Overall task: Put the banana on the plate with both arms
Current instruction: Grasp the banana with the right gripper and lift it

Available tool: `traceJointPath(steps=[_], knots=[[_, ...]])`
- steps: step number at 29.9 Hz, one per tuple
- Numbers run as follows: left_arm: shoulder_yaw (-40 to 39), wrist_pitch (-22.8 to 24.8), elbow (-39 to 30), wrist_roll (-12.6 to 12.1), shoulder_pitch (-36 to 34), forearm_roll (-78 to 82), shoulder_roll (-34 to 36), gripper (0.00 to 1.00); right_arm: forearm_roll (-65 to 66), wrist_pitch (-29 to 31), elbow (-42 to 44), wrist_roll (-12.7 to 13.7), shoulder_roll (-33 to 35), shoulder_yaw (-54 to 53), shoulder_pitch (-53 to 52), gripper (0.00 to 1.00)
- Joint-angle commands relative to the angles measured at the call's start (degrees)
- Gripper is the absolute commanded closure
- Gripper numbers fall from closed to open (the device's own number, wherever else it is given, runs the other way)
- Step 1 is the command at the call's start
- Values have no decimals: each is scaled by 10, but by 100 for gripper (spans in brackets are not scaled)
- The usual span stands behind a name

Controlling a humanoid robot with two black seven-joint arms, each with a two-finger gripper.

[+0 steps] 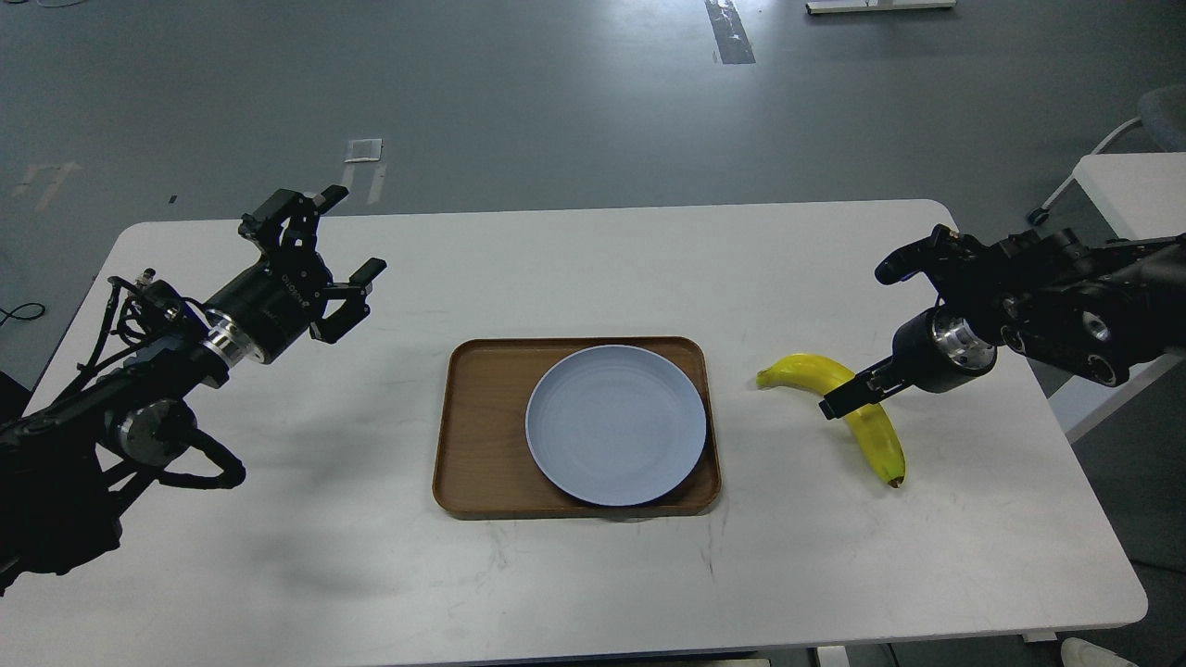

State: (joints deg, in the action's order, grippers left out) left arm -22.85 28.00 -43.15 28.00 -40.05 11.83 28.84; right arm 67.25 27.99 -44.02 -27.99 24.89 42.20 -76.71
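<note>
Banana (834, 380) lying beside tray (473, 435) bearing plate (615, 424); right gripper (848, 396) overlapping it; left gripper (345, 236) hovering with fingers spread.

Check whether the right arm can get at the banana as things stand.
Probably yes. The right gripper already overlaps the banana's middle, and nothing lies between them. The banana lies on the bare table, apart from the tray. Whether the fingers grip it is unclear.

Smooth glossy banana (839, 372), matt plate (615, 423), wood-grain tray (482, 435), white table (593, 278).
</note>
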Motion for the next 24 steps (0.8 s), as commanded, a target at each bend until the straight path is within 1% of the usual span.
traceJointPath(steps=[1,2,4,5,6,7,8,9,10,11,12,13,14,15,17,19,24], knots=[[-1,0,-7,0,0,0,4,2,0,0,2,0,-6,3,4,7],[-1,0,-7,0,0,0,7,2,0,0,3,0,-7,3,6,9],[-1,0,-7,0,0,-1,8,2,0,0,3,0,-7,3,6,11],[-1,0,-8,0,0,-1,9,2,0,0,3,0,-8,3,7,16],[-1,0,-8,0,0,-1,10,2,1,0,6,0,-10,5,7,23],[-1,0,-8,0,0,-1,10,2,1,0,6,0,-10,6,8,29],[-1,0,-9,0,0,-1,13,2,1,0,7,0,-11,11,7,38],[-1,0,-9,0,0,-1,15,2,1,0,6,0,-12,14,7,42],[0,0,-11,0,0,-1,17,2,1,0,6,0,-12,15,6,49],[-1,0,-12,0,0,-1,18,2,0,0,7,0,-12,15,6,52],[-1,0,-14,0,0,-1,18,2,1,0,7,0,-12,17,5,60],[-1,0,-14,0,0,-1,18,2,1,0,7,0,-12,18,5,63],[-1,0,-15,0,0,-1,18,2,1,0,7,0,-12,18,4,66],[-1,0,-15,0,0,0,18,2,1,0,7,0,-12,18,4,66],[-1,0,-15,0,0,0,18,2,1,0,6,0,-9,18,2,73],[-2,0,-15,0,0,-1,19,2,0,0,5,0,-6,18,-4,76],[-2,0,-15,0,-2,-1,22,2,-6,0,-4,0,4,11,-35,78]])
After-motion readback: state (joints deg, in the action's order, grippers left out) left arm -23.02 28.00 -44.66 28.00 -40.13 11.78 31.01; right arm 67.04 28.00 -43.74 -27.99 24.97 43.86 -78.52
